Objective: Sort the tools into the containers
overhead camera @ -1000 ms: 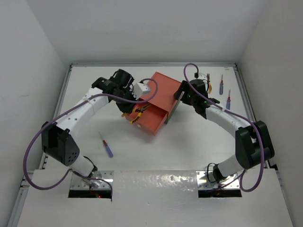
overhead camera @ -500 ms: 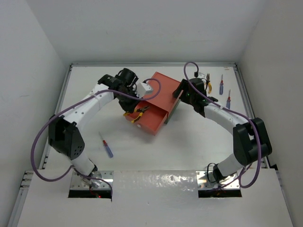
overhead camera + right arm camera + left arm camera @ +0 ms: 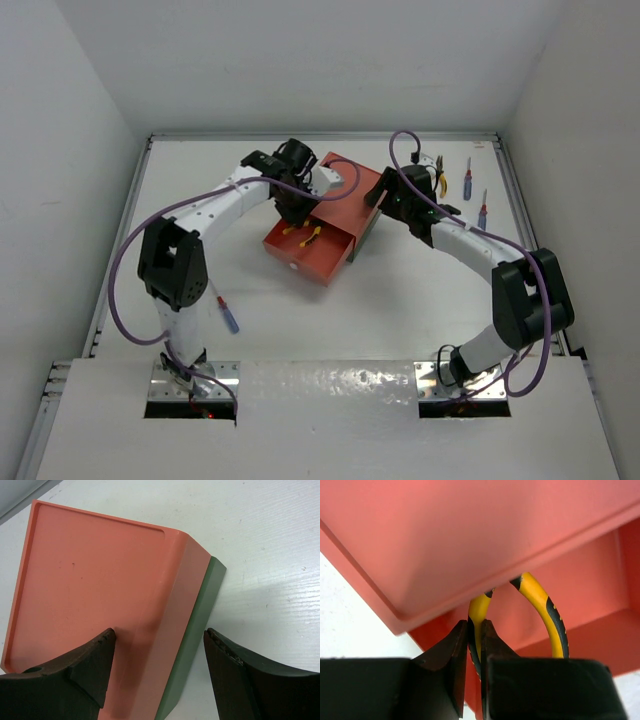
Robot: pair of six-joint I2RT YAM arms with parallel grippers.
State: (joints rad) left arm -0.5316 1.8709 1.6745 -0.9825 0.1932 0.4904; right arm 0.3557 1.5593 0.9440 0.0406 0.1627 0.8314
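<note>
The salmon-red container (image 3: 345, 190) sits on the dark green one (image 3: 366, 236), and its drawer (image 3: 300, 255) is pulled out toward the front left. My left gripper (image 3: 298, 212) is over that drawer, shut on one yellow handle of the pliers (image 3: 312, 236). In the left wrist view the gripper (image 3: 475, 626) pinches the handle (image 3: 479, 611), and the pliers' jaws are hidden under the box's overhang (image 3: 470, 540). My right gripper (image 3: 160, 636) is open and straddles the stack's right edge. One finger (image 3: 92, 655) rests on the salmon top (image 3: 90, 570); the other finger (image 3: 227, 652) stands beside the green box (image 3: 200, 625).
Two blue-and-red screwdrivers (image 3: 467, 180) (image 3: 483, 211) lie at the back right, with another yellow-handled pair of pliers (image 3: 438, 178) next to my right wrist. A third screwdriver (image 3: 229, 314) lies front left beside my left arm's base. White walls enclose the table.
My left gripper has carried the pliers to the right, back and down, deeper under the box's overhang. My right gripper has shifted slightly at the box's edge.
</note>
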